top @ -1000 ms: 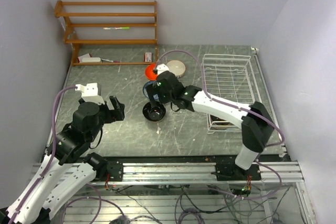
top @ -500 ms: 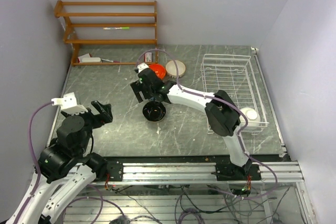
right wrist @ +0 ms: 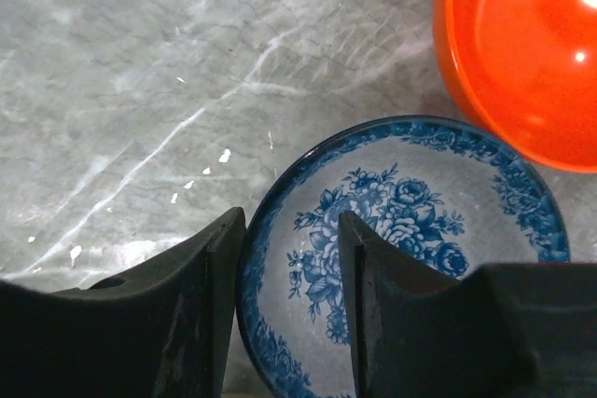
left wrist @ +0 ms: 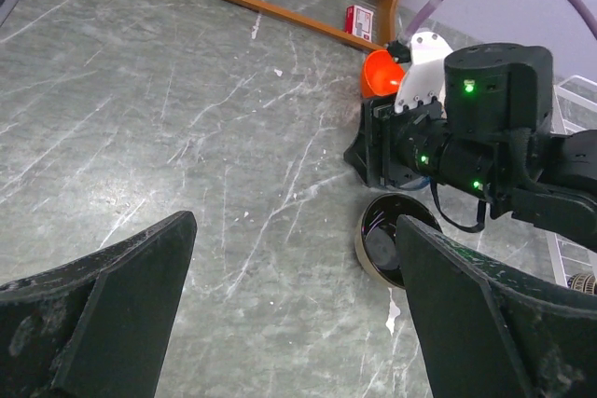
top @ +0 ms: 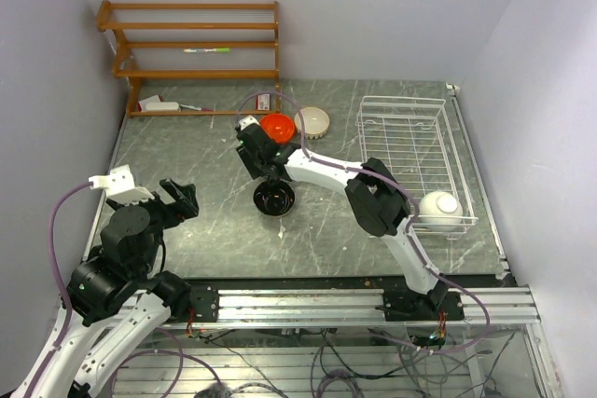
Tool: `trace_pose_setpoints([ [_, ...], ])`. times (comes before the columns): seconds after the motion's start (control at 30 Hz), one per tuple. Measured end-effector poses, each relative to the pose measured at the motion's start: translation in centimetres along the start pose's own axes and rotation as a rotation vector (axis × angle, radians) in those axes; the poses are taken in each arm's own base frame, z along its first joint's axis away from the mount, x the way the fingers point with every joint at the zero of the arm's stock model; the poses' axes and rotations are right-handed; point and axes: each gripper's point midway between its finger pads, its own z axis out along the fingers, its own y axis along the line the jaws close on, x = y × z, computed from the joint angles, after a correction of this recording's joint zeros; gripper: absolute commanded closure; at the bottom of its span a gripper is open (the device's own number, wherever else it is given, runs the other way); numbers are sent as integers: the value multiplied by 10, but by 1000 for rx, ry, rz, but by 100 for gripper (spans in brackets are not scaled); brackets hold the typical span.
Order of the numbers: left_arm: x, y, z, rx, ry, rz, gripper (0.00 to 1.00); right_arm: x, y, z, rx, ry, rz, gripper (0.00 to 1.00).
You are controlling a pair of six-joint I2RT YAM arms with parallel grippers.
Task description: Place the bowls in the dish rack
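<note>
In the right wrist view my right gripper [right wrist: 289, 258] straddles the near-left rim of the blue-and-white bowl [right wrist: 420, 202]. One finger is outside the rim and one inside, with a gap still showing. The orange-red bowl [right wrist: 522, 44] touches that bowl at its far side. From above, the right gripper [top: 259, 157] sits just left of the orange-red bowl [top: 277, 126] and the cream bowl [top: 312, 120]. The glossy black bowl [top: 274, 199] lies just nearer. A white bowl [top: 439, 207] rests in the near end of the dish rack [top: 410, 137]. My left gripper [left wrist: 294, 305] hangs open and empty.
A brown wooden shelf unit [top: 196, 44] stands at the back left, with small items on its bottom board. A small red-and-white box [top: 264, 100] lies beside it. The right arm's forearm stretches from the rack's near-left corner across to the bowls.
My right gripper moved left and down onto the blue-and-white bowl's rim, and its jaws narrowed. The left arm drew back toward the near left.
</note>
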Motion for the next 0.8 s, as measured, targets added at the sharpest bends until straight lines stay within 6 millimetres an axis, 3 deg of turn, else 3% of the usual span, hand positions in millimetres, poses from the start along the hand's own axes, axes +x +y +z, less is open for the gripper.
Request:
trace_pose_setpoints([
  [0.17,0,0,0,0,0,0,1,11,-5,9,38,25,-19,78],
  [0.33,0,0,0,0,0,0,1,3,-9,6,68,0,-32,93],
  [0.5,0,0,0,0,0,0,1,0,-12,-2,57,-16,-23,95],
  [0.67,0,0,0,0,0,0,1,-2,-10,-40,-46,-25,22,96],
  [0.8,0,0,0,0,0,0,1,-37,-19,-101,-228,-148,147,96],
])
